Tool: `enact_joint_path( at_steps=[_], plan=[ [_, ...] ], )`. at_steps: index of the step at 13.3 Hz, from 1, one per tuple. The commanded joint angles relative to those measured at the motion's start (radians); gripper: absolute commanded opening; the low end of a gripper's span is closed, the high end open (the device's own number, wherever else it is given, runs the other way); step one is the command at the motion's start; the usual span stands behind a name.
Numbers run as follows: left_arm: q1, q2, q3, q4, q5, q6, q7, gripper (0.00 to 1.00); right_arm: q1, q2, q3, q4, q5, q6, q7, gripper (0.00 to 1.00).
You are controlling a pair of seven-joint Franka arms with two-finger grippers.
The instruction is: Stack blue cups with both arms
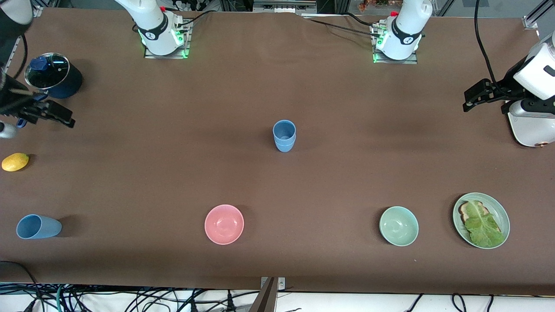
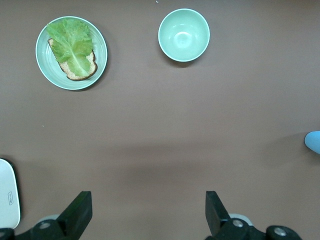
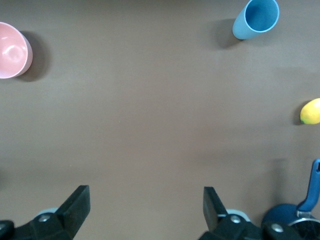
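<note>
Two blue cups, nested one in the other (image 1: 284, 135), stand upright at the middle of the table. A third blue cup (image 1: 38, 226) (image 3: 255, 19) sits apart, near the front camera at the right arm's end of the table, and lies on its side. My right gripper (image 1: 58, 115) (image 3: 146, 210) hangs open and empty over bare table beside the navy pot. The left gripper (image 1: 470, 100) (image 2: 148, 212) is open and empty too, over the table next to the toaster. An edge of the stacked blue cups (image 2: 314, 141) shows in the left wrist view.
A navy pot with glass lid (image 1: 54, 77) (image 3: 295, 220) and a lemon (image 1: 15, 161) (image 3: 311, 111) lie at the right arm's end. Near the front camera are a pink bowl (image 1: 224, 224) (image 3: 12, 50), a green bowl (image 1: 399, 225) (image 2: 183, 35) and a plate (image 1: 499, 209) (image 2: 101, 47) with lettuce on toast. A white toaster (image 1: 531, 123) (image 2: 7, 200) stands at the left arm's end.
</note>
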Motion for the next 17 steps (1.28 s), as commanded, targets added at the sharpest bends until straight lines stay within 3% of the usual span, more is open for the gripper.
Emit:
enact_joint_path(
  at_steps=[1,2,6,17],
  plan=[
    [0.001,0.008,0.001,0.021,-0.017,-0.017,-0.008,1.0,-0.032,-0.028,0.022,-0.022,0.023,-0.009,-0.021,1.0],
    [0.003,0.01,0.003,0.021,-0.015,-0.017,-0.009,1.0,-0.035,-0.028,0.018,-0.011,0.063,-0.018,-0.023,1.0],
    [0.013,0.016,0.006,0.026,-0.008,-0.017,-0.004,1.0,-0.044,-0.03,0.016,-0.025,0.054,-0.113,-0.02,1.0],
    [0.018,0.013,0.009,0.038,-0.005,-0.02,-0.006,1.0,-0.042,-0.025,0.016,-0.043,0.051,-0.076,-0.018,1.0]
  ],
)
